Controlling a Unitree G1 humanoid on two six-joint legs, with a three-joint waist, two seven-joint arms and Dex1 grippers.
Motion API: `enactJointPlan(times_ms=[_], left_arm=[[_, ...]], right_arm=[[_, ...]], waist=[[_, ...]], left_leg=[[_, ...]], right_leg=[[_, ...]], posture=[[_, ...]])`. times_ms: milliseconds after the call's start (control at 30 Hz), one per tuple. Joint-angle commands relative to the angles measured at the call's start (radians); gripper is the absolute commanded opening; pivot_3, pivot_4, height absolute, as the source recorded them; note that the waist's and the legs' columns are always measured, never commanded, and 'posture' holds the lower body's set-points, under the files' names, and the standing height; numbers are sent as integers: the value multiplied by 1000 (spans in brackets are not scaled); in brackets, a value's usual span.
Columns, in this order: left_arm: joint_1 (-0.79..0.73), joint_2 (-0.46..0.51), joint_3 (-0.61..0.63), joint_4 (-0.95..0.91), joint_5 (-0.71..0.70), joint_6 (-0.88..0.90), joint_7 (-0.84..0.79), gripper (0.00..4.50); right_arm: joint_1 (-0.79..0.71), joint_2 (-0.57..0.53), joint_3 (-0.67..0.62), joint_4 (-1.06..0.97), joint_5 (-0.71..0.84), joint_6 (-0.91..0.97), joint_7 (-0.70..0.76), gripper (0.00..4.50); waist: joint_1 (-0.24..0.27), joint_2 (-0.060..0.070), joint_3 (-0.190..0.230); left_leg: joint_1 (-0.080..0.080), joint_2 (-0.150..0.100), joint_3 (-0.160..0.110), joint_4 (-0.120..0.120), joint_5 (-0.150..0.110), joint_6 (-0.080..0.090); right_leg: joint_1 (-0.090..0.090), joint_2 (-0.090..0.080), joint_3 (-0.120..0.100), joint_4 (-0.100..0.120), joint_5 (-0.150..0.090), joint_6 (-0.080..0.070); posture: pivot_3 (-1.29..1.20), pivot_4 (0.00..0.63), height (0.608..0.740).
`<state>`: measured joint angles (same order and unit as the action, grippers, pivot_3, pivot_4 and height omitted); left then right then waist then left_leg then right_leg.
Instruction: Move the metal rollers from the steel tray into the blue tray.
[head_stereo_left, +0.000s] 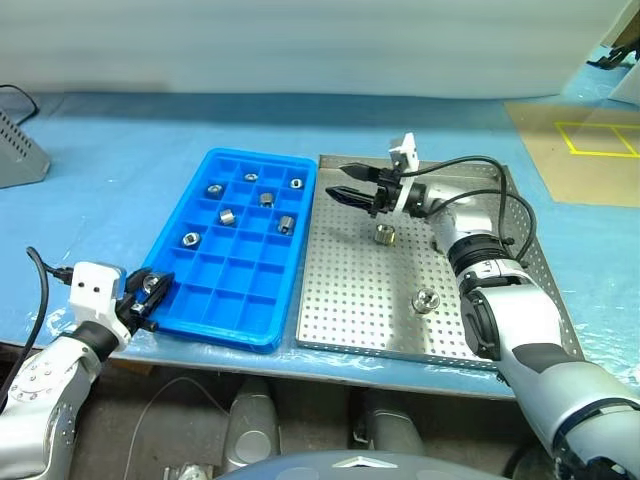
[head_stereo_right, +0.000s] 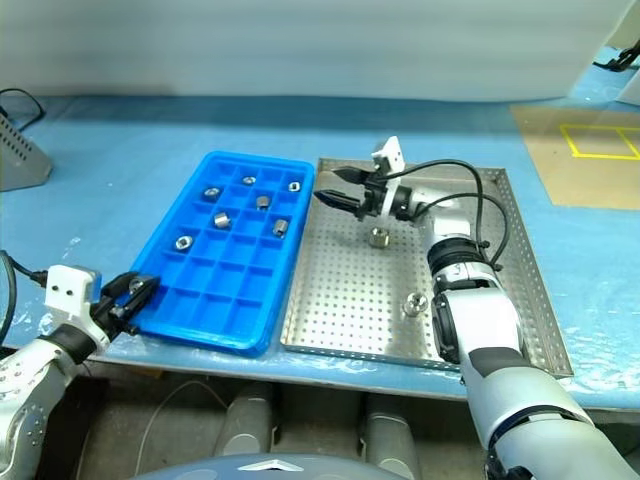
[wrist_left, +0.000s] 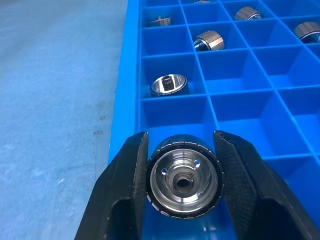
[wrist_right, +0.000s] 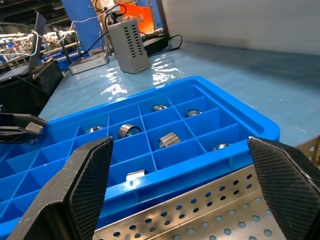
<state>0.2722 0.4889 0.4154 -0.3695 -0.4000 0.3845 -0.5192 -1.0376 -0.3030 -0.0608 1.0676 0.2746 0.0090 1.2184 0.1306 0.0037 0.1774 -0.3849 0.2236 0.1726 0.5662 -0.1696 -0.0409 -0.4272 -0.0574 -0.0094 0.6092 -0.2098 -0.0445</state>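
Note:
The blue tray lies left of the steel tray on the blue table. Several metal rollers rest in its far compartments. My left gripper is opening around one metal roller, over the blue tray's near-left corner compartment. Two more rollers stand on the steel tray, one near the middle and one toward the front. My right gripper hangs open and holds nothing above the steel tray's far left part, pointing toward the blue tray; its fingers stand wide apart.
A grey vented box stands at the far left of the table. A tan board with yellow lines lies at the far right. Black cables run along my right arm. The table's front edge runs just below both trays.

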Motion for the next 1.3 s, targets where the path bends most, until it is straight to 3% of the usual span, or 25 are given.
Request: enactJointPlan(times_ms=[33, 233, 567, 933, 1300], left_arm=[[15, 13, -20, 112, 36, -37, -29, 2435], [6, 49, -34, 165, 42, -91, -79, 4465], [-131, 66, -75, 39, -112, -49, -172, 4491], [-487, 41, -278, 335, -18, -92, -245, 4491], [-749, -63, -413, 525, 49, -122, -305, 4491]], right_arm=[[-3, -11, -27, 2, -1, -33, 6, 4500], [-2, -16, -40, 27, -11, -54, 1, 4500], [16, -30, -67, 1, -7, -56, 0, 4500], [174, -123, -131, -230, 41, 1, -57, 4500], [447, -255, -211, -805, 164, 315, -221, 4500]], waist=[[-3, 4, -3], [-7, 11, -7], [-4, 9, -6], [-48, 8, -6], [-115, 6, -6]], left_leg=[[0, 0, 0, 0, 0, 0], [3, 0, 1, -3, 0, 0], [0, 0, 2, -2, 1, 0], [-1, 0, 4, 2, 3, 1], [1, -1, 4, 5, 3, 1]], right_leg=[[0, 0, 0, 0, 0, 0], [0, 0, 1, 1, 0, 0], [-1, 0, 0, 0, 0, 0], [-3, 0, 3, 5, 0, 0], [-3, 1, 6, 7, 0, 0]], posture=[[210, 150, 740], [197, 150, 740], [108, 150, 740], [-138, 150, 740], [-337, 150, 740]])
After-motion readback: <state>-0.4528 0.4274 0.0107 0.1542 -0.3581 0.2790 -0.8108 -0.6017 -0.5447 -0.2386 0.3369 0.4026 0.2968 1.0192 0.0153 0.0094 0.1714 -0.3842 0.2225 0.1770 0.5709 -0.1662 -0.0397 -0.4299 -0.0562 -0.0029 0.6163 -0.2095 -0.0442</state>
